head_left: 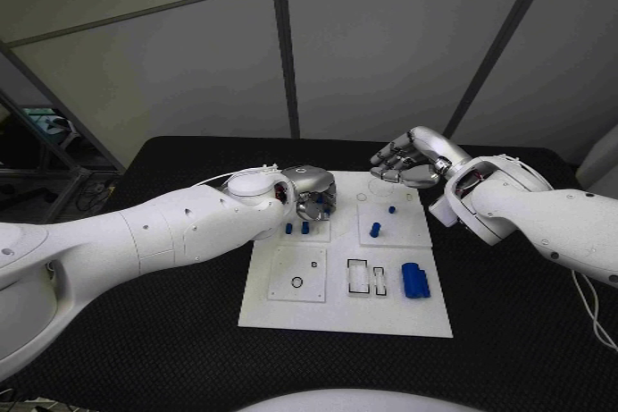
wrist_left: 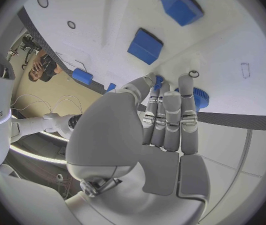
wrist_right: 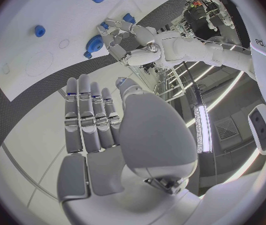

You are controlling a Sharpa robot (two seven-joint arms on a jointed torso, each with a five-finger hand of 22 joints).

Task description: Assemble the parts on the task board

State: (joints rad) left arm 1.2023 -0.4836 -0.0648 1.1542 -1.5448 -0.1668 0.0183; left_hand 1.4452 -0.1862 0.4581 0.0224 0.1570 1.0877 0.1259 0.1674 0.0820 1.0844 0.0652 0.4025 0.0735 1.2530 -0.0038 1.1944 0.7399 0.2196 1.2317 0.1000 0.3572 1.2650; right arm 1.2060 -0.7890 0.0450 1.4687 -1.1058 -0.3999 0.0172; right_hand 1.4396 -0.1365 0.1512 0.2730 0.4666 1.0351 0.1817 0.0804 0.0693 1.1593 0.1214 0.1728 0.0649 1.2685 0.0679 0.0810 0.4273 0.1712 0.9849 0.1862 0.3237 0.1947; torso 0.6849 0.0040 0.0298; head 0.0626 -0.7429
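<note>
Your left hand is down over the far left part of the task board, and the left wrist view suggests why: its fingers stretch out side by side with the tips reaching a blue toothed wheel at the board's edge. You appear to be pinching a small blue part beside that wheel, but whether the fingers actually clamp it or only touch it I cannot tell; the wheel is half hidden behind them.

Your right hand hangs above the far right corner of the board, apart from every part. Its fingers lie straight and close together with nothing in them, so it reads as waiting clear of the left hand's work.

The board sits flat on the black bench, and the parts are spread over its raised white tiles. In the head view, two small blue pegs stand just beside your left hand on the far left tile. Another short peg and a tiny blue piece stand on the far right tile. A thicker blue cylinder lies on its side at the near right of the board, next to two empty rectangular slots. The near left tile shows a small ring-shaped recess, unfilled. Most seats look open, so I judge the assembly to be at an early stage.
</note>
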